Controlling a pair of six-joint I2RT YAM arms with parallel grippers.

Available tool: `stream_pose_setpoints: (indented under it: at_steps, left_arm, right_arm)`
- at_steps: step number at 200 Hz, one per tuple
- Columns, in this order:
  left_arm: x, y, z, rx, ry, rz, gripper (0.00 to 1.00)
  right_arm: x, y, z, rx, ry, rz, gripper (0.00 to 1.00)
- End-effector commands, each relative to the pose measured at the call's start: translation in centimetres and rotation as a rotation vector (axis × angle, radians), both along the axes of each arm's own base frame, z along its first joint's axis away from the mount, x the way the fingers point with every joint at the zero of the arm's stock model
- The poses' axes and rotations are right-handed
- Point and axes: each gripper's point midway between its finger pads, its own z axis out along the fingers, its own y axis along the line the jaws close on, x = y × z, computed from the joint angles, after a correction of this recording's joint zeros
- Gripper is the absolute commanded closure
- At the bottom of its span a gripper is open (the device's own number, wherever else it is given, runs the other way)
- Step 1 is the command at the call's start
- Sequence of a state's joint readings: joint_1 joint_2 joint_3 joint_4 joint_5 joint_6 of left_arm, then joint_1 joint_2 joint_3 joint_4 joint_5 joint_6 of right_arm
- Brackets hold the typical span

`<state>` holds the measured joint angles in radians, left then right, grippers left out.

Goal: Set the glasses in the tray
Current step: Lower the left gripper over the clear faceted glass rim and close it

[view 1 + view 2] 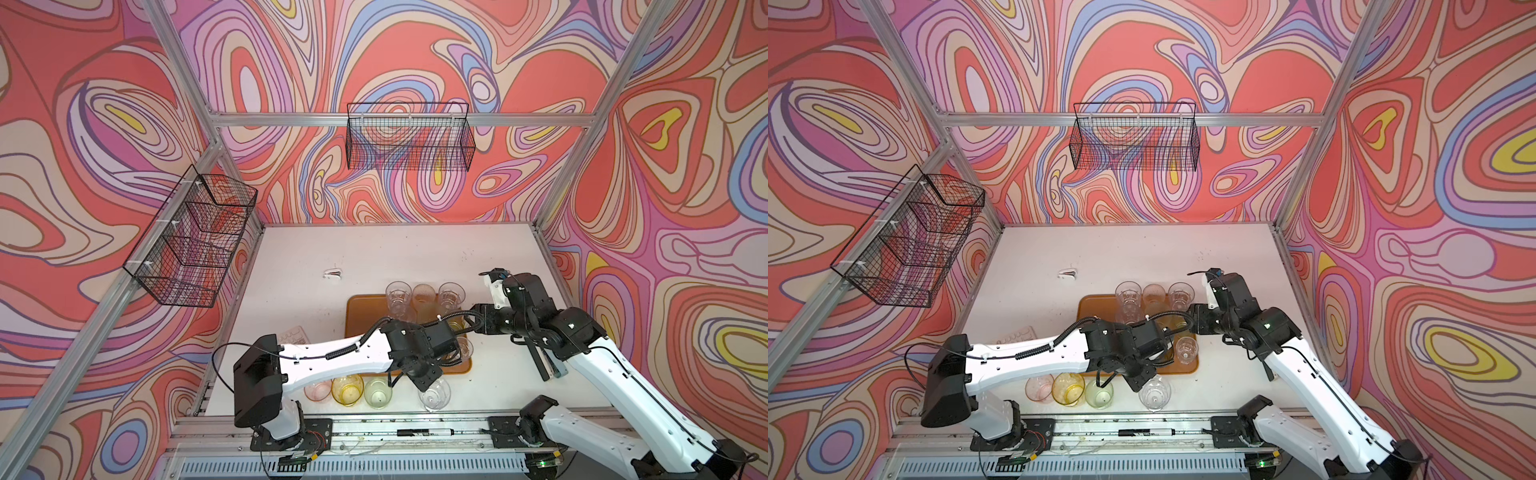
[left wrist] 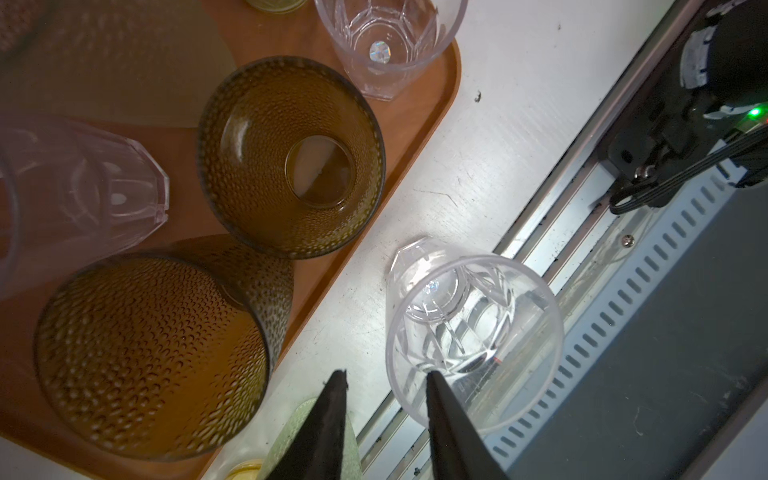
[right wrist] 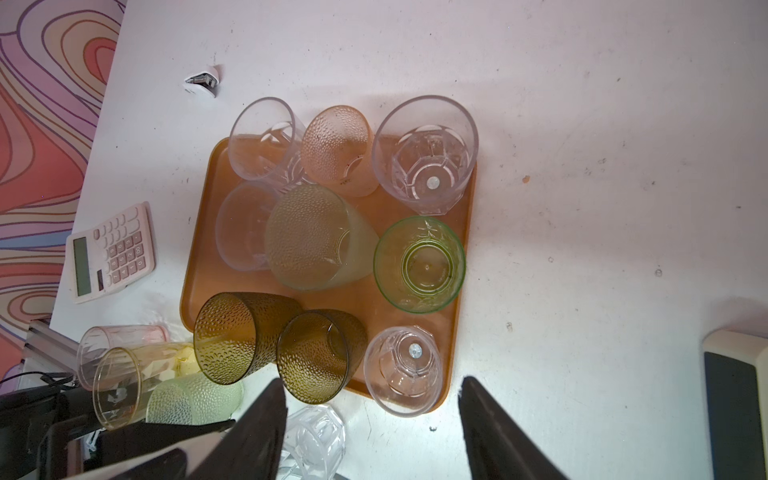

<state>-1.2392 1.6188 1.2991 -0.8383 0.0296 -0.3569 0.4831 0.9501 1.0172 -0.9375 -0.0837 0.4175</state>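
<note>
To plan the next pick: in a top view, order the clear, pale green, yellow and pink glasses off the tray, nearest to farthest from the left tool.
1. clear glass, at the left tool
2. pale green glass, left of it
3. yellow glass, further left
4. pink glass, leftmost

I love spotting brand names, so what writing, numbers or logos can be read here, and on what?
No text reads clearly.
On the calculator: key markings, too blurred to read.
On the white pen: dark print, too small to read.
On the pink glass in the tray: a small dark mark, unreadable.
</note>
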Motion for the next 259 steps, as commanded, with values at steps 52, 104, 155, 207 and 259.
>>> stream_pose_setpoints:
  at_steps: [52, 104, 155, 207, 259]
  left_arm:
    - [-0.1, -0.5, -1.8, 0.036, 0.007, 0.003, 0.7]
    - [-0.3, -0.6, -2.8, 0.058, 0.016, -0.004, 0.73]
    - [-0.6, -0.6, -3.6, 0.079, 0.028, -0.007, 0.74]
    - [-0.9, -0.7, -3.9, 0.082, 0.031, -0.012, 0.79]
    - [-0.9, -0.8, -3.6, 0.081, 0.024, -0.017, 0.83]
  right_arm:
    - [-0.2, -0.5, 0.7, -0.01, -0.015, -0.005, 0.31]
    - [-0.3, -0.7, 0.7, -0.014, -0.017, -0.008, 0.31]
    - [-0.3, -0.7, 0.6, -0.013, -0.014, -0.009, 0.31]
    - [-0.3, -0.6, 0.8, -0.01, -0.018, -0.007, 0.31]
    - [-0.3, -0.7, 0.7, -0.012, -0.017, -0.009, 0.31]
